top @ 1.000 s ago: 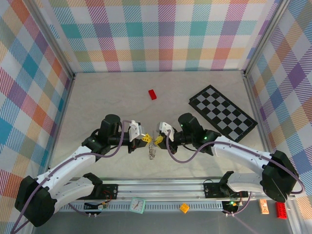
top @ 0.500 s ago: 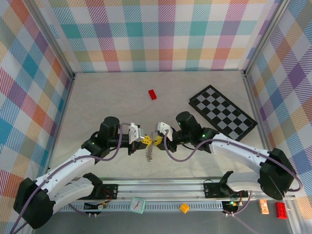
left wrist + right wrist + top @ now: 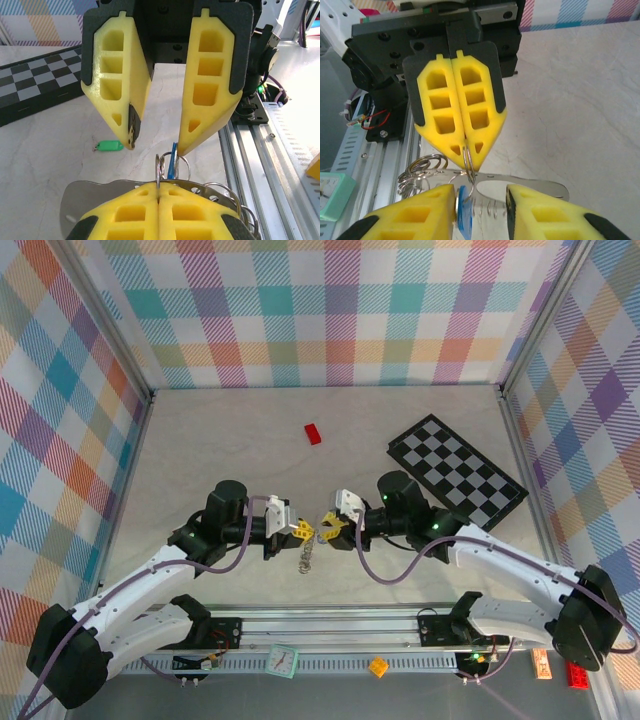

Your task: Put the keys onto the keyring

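Note:
My left gripper [image 3: 300, 530] [image 3: 159, 186] [image 3: 468, 150] is shut on the thin silver keyring [image 3: 160, 167] [image 3: 469, 159], held above the table. A flat metal plate [image 3: 530, 184] with several more rings hangs from it. The blue-headed key [image 3: 173, 159] [image 3: 465, 212] hangs at the ring, resting against one finger of my right gripper [image 3: 328, 527] [image 3: 480, 200] [image 3: 156, 145]. That gripper faces the left one with its jaws open around the ring and key. The green-headed key [image 3: 109, 146] lies flat on the table beyond both grippers.
The chequered board [image 3: 457, 473] [image 3: 35, 95] lies at the right rear. A small red brick [image 3: 313, 433] sits further back in the middle. The aluminium rail [image 3: 330, 625] runs along the near edge, with a teal clock [image 3: 283, 660] beside it.
My right gripper has gone from shut to open, letting go of the blue key, and has risen slightly. The left gripper stays shut on the keyring.

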Controlling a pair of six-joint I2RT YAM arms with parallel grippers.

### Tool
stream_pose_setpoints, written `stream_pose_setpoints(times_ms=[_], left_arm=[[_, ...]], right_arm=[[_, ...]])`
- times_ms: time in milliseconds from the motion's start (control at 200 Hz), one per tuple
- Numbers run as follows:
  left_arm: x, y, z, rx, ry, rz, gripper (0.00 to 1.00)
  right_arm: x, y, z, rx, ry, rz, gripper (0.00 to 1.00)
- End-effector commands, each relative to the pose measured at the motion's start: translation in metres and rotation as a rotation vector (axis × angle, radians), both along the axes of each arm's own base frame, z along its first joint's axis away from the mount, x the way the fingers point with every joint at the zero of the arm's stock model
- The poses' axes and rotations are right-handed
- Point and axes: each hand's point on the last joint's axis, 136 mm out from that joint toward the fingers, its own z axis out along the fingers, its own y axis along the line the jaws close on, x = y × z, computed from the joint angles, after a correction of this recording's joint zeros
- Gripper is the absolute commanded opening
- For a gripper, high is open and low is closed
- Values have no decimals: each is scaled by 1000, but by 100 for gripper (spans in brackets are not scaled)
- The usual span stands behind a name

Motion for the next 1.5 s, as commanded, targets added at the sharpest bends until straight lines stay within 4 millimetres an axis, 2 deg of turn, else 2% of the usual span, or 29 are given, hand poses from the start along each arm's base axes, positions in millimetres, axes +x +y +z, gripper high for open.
stream_pose_setpoints(times_ms=[0, 255, 610, 765, 880, 975, 1135, 1400, 1495], left_arm=[[-7, -4, 12, -33, -53, -47, 0], [-6, -4, 13, -36, -51, -48, 0], [-7, -5, 12, -36, -44, -53, 0], [-4, -5, 13, -29, -34, -42, 0], [2, -3, 11, 1, -26, -1, 21], [9, 1, 8, 43, -37, 43, 24], [12, 3, 4, 86, -35, 57, 22], [13, -1, 7, 79, -29, 43, 16], [13, -1, 7, 71, -24, 39, 8]], right_arm=[[-2, 9, 8, 45, 24, 41, 29], [0, 16, 4, 54, 44, 53, 21], [2, 16, 9, 68, 23, 46, 21], [0, 17, 8, 52, 30, 68, 0], [2, 13, 5, -1, 1, 64, 0], [4, 7, -2, -84, -24, 63, 0], [1, 2, -3, -183, -51, 96, 0], [-5, 14, 1, -245, -75, 166, 0], [-9, 19, 3, -227, -62, 186, 0]])
